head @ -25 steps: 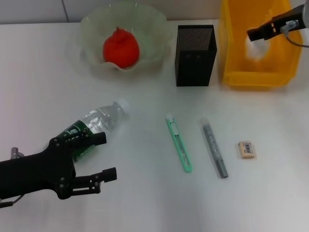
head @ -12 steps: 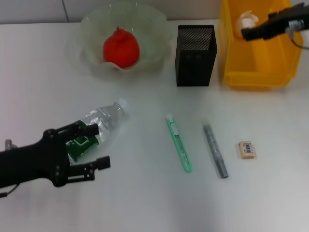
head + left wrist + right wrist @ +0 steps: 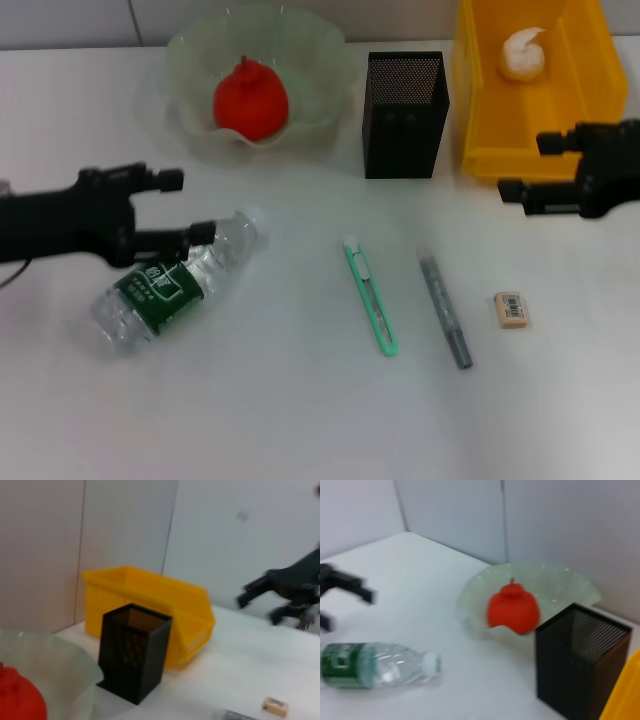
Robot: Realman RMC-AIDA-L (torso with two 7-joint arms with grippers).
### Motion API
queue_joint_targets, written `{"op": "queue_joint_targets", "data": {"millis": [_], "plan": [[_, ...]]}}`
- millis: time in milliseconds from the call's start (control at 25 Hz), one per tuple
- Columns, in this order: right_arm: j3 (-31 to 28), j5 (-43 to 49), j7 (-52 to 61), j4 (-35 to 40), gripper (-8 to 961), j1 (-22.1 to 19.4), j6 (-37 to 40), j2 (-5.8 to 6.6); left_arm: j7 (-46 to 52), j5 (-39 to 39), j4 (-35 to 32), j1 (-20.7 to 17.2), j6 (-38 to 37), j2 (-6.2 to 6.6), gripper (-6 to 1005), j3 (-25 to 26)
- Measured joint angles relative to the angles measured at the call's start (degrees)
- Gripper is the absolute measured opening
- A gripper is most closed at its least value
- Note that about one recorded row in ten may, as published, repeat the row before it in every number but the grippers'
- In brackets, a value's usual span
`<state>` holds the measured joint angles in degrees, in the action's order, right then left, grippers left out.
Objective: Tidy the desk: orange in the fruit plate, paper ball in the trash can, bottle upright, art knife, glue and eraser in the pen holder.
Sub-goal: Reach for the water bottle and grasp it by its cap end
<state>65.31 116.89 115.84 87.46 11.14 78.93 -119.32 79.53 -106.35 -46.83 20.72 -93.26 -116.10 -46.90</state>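
Since the bottle (image 3: 170, 285) lies flat, the left gripper (image 3: 178, 206) hovers open and empty by its cap; the right gripper (image 3: 525, 167) — open, empty — sits near the yellow bin (image 3: 480, 120).

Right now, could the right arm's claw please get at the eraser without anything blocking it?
Probably yes: the right claw hovers open in front of the yellow bin, and only bare desk lies between it and the eraser.
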Motion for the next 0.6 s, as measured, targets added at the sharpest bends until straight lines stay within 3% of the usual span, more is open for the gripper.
{"op": "queue_joint_targets", "data": {"millis": [40, 200, 240, 400, 440, 600], "plan": [[-2.18, -2.89, -4.22, -2.69, 795, -0.67, 3.13, 0.00, 5.04, -4.28, -3.93, 2.66, 2.09, -0.89, 863, -0.04], [-5.34, -4.94, -9.17, -6.24, 795, -0.84, 6.93, 0.09, 12.60, -12.31, -7.94, 6.88, 4.73, -2.14, 861, -0.13], [-7.09, -5.13, -10.94, -7.63, 795, -0.78, 8.62, 0.12, 18.07, -16.36, -8.79, 9.43, 6.03, -2.36, 860, -0.64], [-8.77, -5.18, -13.11, -8.93, 794, -0.76, 9.90, 0.02, 24.15, -20.03, -9.36, 12.47, 7.23, -2.38, 858, -2.77], [-9.23, -5.22, -14.01, -9.55, 794, -0.84, 10.08, -0.04, 28.92, -22.36, -11.23, 13.62, 8.94, -2.38, 857, -6.47], [-9.33, -5.60, -14.69, -9.81, 794, -0.90, 10.26, -0.02, 35.28, -25.41, -13.81, 14.35, 11.13, -2.38, 855, -12.54]]}}
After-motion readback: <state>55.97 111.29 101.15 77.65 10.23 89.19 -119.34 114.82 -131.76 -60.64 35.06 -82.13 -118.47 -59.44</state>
